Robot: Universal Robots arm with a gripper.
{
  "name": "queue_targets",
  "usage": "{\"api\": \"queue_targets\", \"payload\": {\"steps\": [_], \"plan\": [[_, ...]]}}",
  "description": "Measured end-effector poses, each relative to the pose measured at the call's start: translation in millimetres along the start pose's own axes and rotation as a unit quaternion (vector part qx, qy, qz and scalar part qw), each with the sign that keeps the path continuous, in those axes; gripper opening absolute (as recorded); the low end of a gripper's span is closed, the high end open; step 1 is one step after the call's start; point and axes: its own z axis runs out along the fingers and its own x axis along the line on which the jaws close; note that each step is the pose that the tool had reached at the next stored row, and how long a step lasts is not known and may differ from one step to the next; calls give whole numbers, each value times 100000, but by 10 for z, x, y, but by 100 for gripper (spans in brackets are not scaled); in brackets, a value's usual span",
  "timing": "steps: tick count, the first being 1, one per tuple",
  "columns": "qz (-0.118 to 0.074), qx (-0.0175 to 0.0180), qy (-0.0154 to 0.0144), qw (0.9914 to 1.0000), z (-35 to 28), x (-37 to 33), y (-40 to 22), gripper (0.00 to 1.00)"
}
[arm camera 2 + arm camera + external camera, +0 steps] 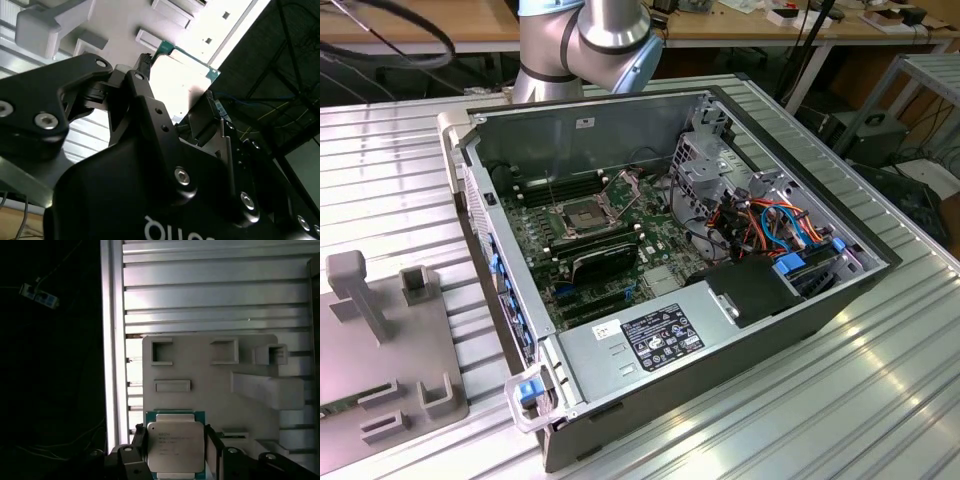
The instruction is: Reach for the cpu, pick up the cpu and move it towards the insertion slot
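the gripper (175, 436) holds the cpu (175, 452), fingers (214, 455) clamped on its two opposite edges, above the grey fixture plate (210, 372) on the ribbed table (215, 290). the slot (582, 215) sits inside the open case (770, 330).

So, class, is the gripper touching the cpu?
Touching. In the first wrist view, the gripper clamps the cpu by opposite edges, with no gap on either side. The second wrist view shows the same grip.
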Motion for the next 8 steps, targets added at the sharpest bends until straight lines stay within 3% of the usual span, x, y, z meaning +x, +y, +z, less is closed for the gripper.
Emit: {"api": "queue_targets", "payload": {"steps": [4,7,8], "plan": [[-3,13,3,100000,-148,3,3,55],[0,27,-1,100000,-323,6,7,55],[0,31,2,100000,-350,6,8,55]]}}
